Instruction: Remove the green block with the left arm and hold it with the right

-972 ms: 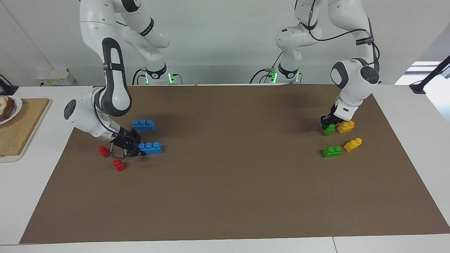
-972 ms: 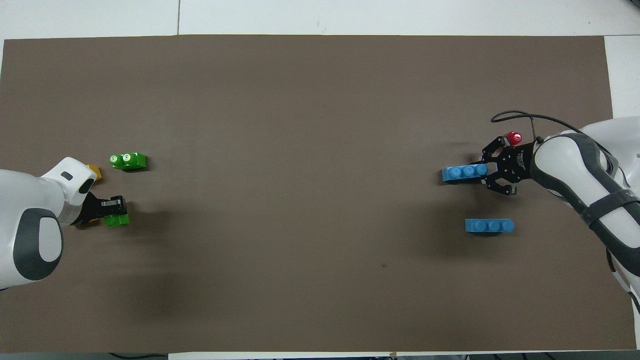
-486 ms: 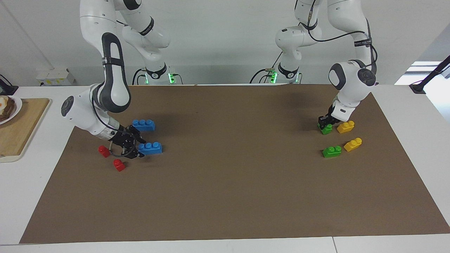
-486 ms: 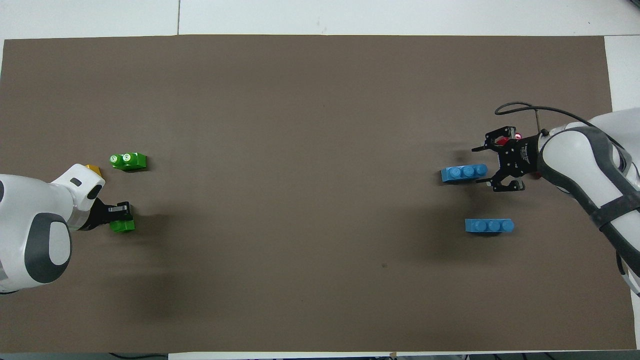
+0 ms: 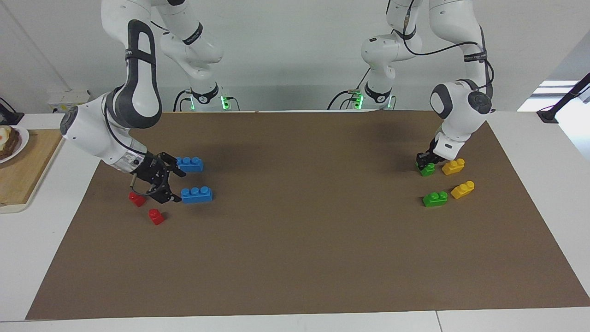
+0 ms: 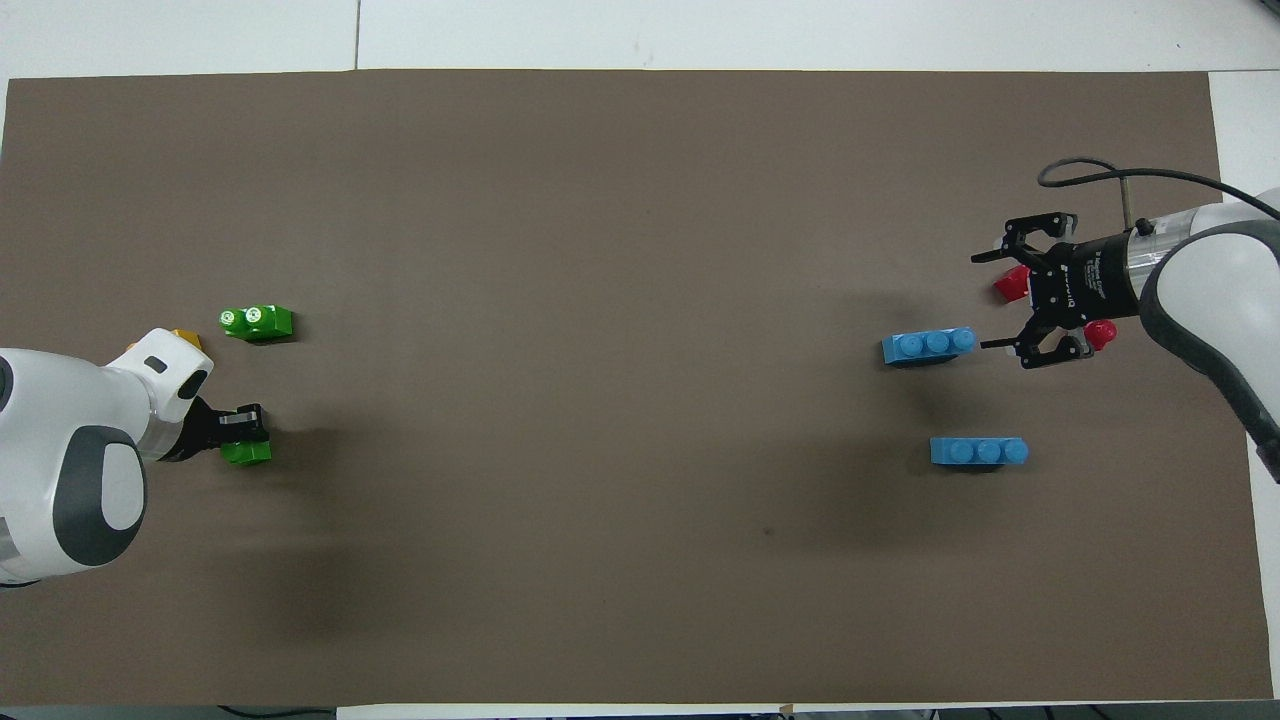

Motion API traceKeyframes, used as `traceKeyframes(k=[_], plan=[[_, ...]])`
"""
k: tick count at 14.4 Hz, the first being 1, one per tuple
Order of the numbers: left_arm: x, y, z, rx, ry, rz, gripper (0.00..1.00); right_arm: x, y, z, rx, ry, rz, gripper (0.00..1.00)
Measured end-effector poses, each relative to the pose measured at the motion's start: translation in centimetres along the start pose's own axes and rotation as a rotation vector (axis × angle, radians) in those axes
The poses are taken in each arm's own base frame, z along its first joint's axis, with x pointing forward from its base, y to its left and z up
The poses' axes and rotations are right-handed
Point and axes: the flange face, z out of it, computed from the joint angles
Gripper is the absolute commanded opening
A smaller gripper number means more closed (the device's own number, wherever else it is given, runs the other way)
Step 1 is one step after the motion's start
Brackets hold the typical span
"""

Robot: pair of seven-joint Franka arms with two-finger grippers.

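Note:
A small green block [image 5: 427,169] [image 6: 247,453] rests on the brown mat [image 5: 304,216] at the left arm's end. My left gripper [image 5: 428,161] [image 6: 238,428] is down right on top of it, touching it. A second green block [image 5: 435,198] [image 6: 257,322] lies farther from the robots, apart from the gripper. At the right arm's end, my right gripper [image 5: 176,185] [image 6: 990,300] is wide open and holds nothing. It hangs just off the end of a blue brick [image 5: 197,194] [image 6: 928,346].
Two yellow bricks [image 5: 453,166] [image 5: 463,189] lie beside the green blocks. A second blue brick [image 5: 190,163] [image 6: 978,451] and two red blocks [image 5: 136,198] [image 5: 156,216] lie around the right gripper. A wooden board [image 5: 23,175] with a plate [image 5: 20,138] sits off the mat.
The right gripper opened, let go of the blue brick and drew back toward its end of the table. The left gripper and green block shifted slightly toward the robots.

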Motion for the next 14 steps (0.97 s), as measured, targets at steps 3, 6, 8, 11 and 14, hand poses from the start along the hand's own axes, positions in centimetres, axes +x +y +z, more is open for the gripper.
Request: traceKeyframes(k=[3, 6, 8, 11, 14], plan=[[0.1, 0.0, -0.1, 0.0, 0.001, 0.001, 1.0, -2.0, -1.1, -3.5, 0.006, 0.042, -0.089, 1.0], [0.5, 0.3, -0.9, -0.001, -0.003, 0.006, 1.0, -5.6, -2.4, -6.8, -0.001, 0.129, -0.27, 1.0], [1.0, 0.7, -2.0, -0.001, -0.017, 0.013, 1.0, -8.0, -2.6, -8.3, -0.001, 0.177, -0.399, 1.0], [1.5, 0.9, -4.1, -0.002, -0.042, 0.016, 1.0, -10.3, -2.1, -10.1, -0.03, 0.254, -0.599, 1.0], [2.4, 1.2, -7.4, -0.003, -0.054, 0.02, 1.0, -10.9, -1.2, -11.9, -0.098, 0.29, -0.829, 1.0]])
